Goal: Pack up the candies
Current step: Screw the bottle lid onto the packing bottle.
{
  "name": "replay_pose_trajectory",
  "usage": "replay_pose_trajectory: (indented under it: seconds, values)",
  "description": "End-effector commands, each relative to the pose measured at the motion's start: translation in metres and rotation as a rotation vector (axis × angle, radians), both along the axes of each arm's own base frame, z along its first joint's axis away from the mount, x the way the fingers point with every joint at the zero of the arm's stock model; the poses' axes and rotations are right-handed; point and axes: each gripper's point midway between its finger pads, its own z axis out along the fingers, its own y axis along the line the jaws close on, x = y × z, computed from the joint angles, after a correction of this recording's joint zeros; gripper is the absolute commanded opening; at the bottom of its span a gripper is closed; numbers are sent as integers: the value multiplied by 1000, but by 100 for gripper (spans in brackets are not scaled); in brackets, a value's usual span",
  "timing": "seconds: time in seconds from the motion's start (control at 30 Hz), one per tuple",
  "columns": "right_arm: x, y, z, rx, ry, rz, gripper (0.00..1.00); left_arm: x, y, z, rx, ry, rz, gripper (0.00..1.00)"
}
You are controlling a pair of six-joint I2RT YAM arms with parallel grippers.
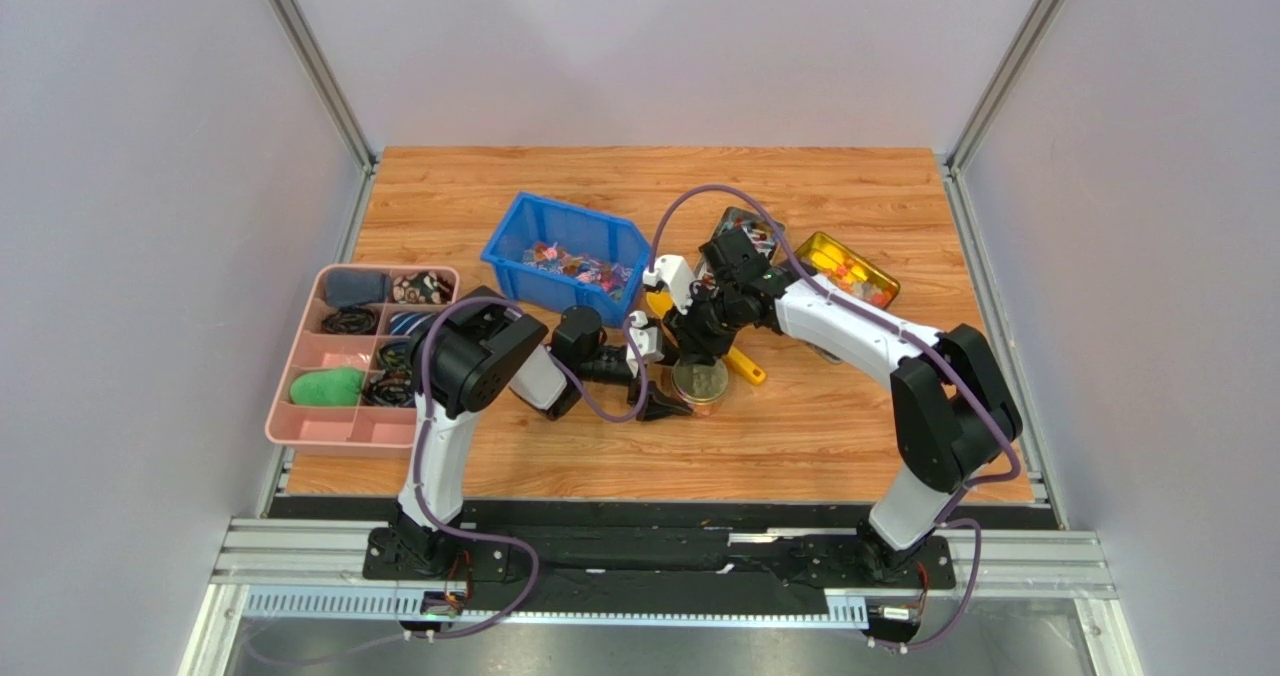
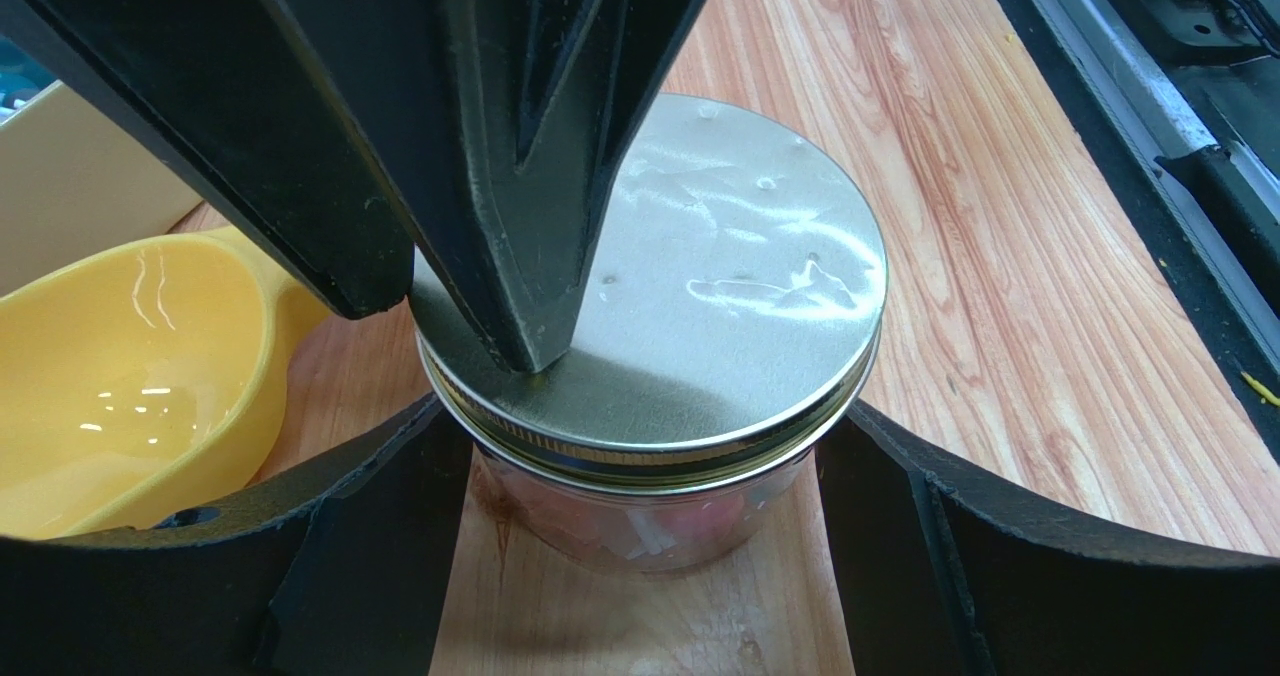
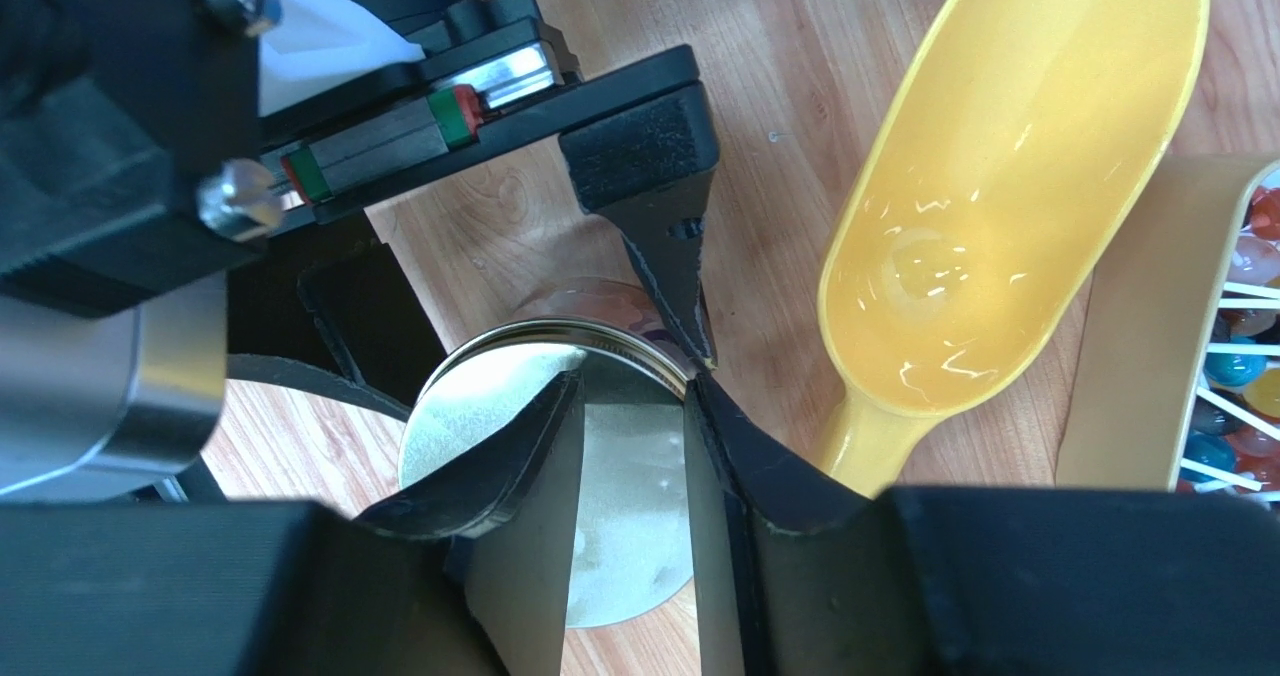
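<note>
My left fingers (image 2: 346, 556) are closest to the left wrist camera. They sit at 4 and 8 o'clock in that view and press on both sides of a glass jar (image 2: 661, 519), so they are grasping it just under its lid (image 2: 721, 286). The silver lid is on top of the jar. Something pink and white shows through the glass, but it is too blurry to name.

My right fingers (image 3: 511, 466) come down from above. Their tips rest on the lid, and a strip of bare lid shows between them. They are a little way apart and grasp nothing.

In the top view, the jar stands on the wooden table (image 1: 842, 436) near the middle. The candies (image 1: 579, 267) lie in a heap in a blue bin (image 1: 519, 234), between 10 and 11 o'clock from the jar. They are tiny and shiny, mostly pink and red.

A yellow scoop (image 3: 992, 211) lies just beside the jar and holds nothing. Its handle sticks out at about 3 o'clock. A gold tin (image 3: 1127, 346) with yellow and orange sweets sits at 2 o'clock. A pink tray (image 1: 323, 424) with small boxes sits at 9 o'clock.
</note>
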Motion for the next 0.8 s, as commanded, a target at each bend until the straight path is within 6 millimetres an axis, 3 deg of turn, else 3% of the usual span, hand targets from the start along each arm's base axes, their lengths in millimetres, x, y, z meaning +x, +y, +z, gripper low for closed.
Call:
replay_pose_trajectory:
  seconds: [0.0, 0.37, 0.57, 0.67, 0.77]
  values:
    - [-13, -19, -12, -77, 57, 0, 33, 1, 1, 0, 3, 34, 2, 76]
    - [-13, -45, -11, -94, 59, -57, 26, 2, 2, 0, 5, 33, 8, 76]
    - [-25, -51, -16, -105, 103, -52, 20, 2, 2, 0, 4, 33, 8, 76]
    - [-24, -54, -12, -109, 76, -67, 24, 3, 2, 0, 4, 33, 10, 76]
    - [-17, -56, 0, -106, 19, -77, 35, 3, 2, 1, 1, 31, 7, 76]
